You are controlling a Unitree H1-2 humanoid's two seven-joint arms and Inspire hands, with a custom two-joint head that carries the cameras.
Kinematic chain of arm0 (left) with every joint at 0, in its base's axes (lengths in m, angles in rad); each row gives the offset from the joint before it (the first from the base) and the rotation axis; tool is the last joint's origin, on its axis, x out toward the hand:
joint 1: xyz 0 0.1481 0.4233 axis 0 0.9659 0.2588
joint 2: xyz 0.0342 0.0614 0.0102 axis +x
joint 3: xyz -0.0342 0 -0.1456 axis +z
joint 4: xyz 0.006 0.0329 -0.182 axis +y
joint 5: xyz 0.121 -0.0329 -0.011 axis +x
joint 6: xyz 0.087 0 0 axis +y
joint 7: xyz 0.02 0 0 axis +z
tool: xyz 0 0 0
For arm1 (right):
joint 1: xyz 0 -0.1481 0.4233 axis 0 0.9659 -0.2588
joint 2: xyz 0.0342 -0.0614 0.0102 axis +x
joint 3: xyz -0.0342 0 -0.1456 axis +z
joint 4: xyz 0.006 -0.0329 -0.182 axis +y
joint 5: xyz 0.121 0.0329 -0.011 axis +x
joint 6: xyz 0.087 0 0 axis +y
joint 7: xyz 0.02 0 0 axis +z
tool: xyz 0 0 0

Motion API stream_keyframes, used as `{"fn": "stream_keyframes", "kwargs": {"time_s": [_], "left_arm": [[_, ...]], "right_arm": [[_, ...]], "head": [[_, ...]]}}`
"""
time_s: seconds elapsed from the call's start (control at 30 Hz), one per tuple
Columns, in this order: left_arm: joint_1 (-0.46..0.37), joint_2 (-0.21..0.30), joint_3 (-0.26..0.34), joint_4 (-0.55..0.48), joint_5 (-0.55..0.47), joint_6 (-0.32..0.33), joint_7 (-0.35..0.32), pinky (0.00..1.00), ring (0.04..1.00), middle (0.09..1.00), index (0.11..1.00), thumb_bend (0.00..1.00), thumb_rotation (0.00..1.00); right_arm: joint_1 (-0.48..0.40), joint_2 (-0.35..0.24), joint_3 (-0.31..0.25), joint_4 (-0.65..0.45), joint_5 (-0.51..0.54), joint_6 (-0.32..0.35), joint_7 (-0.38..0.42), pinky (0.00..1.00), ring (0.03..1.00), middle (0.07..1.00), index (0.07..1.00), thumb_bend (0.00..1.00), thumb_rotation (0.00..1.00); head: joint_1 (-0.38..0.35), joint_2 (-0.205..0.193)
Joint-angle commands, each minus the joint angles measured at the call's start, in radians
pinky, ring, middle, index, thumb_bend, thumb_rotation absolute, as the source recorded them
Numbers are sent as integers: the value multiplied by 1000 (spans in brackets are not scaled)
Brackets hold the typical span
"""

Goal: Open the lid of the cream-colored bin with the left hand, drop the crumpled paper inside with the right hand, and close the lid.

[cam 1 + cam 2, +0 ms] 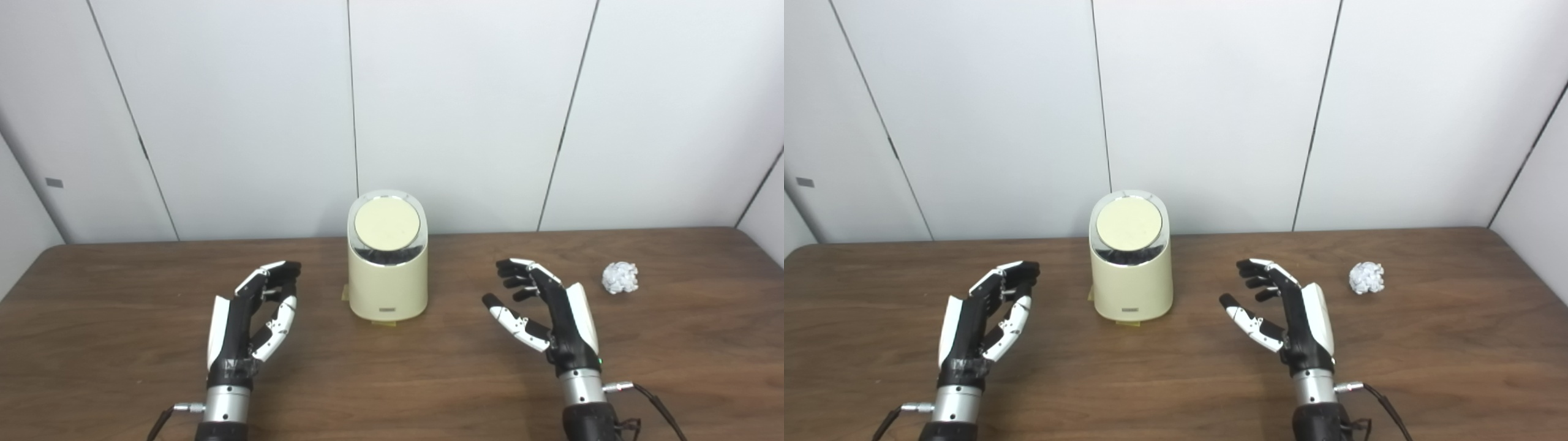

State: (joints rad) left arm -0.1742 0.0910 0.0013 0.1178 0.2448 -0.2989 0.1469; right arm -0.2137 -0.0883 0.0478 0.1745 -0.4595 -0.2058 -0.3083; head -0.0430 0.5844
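Note:
The cream-colored bin stands upright at the middle of the table, its round lid shut and tilted toward me. A white ball of crumpled paper lies on the table to the right. My left hand hovers open to the left of the bin, palm facing inward, holding nothing. On the other side my right hand is open too, between the bin and the paper, touching neither.
The dark wooden table reaches to white wall panels right behind the bin. A small yellowish tab shows under the bin's base. Cables trail from both wrists at the bottom edge.

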Motion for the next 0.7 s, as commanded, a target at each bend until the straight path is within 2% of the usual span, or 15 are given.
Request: {"fn": "stream_keyframes", "kwargs": {"time_s": [0.0,0.13,0.27,0.43,0.5,0.67], "left_arm": [[-11,-6,0,27,-20,-46,1,654,738,759,728,236,395],[-9,-7,-3,30,-16,-43,8,663,745,765,732,241,381],[-11,-10,-4,41,-25,-62,13,642,730,758,732,243,384],[-13,-4,-5,41,-15,-55,13,639,731,758,734,234,371],[-19,0,-2,49,-23,-60,10,647,735,763,737,249,409],[-39,0,-7,-31,22,18,7,659,761,778,759,312,409]], "right_arm": [[5,-11,3,20,-10,-46,-22,515,628,669,669,318,375],[6,-16,2,24,-9,-44,-22,519,635,676,677,306,387],[7,-17,2,32,-10,-48,-29,489,617,663,666,309,349],[7,-12,1,33,3,-43,-23,523,639,676,670,316,349],[3,-12,5,44,-9,-48,-32,536,643,678,670,312,365],[-11,-15,7,87,-5,-66,-44,497,623,668,677,312,366]], "head": [[-3,1],[1,1],[0,-1],[0,-3],[-7,-7],[-9,-16]]}}
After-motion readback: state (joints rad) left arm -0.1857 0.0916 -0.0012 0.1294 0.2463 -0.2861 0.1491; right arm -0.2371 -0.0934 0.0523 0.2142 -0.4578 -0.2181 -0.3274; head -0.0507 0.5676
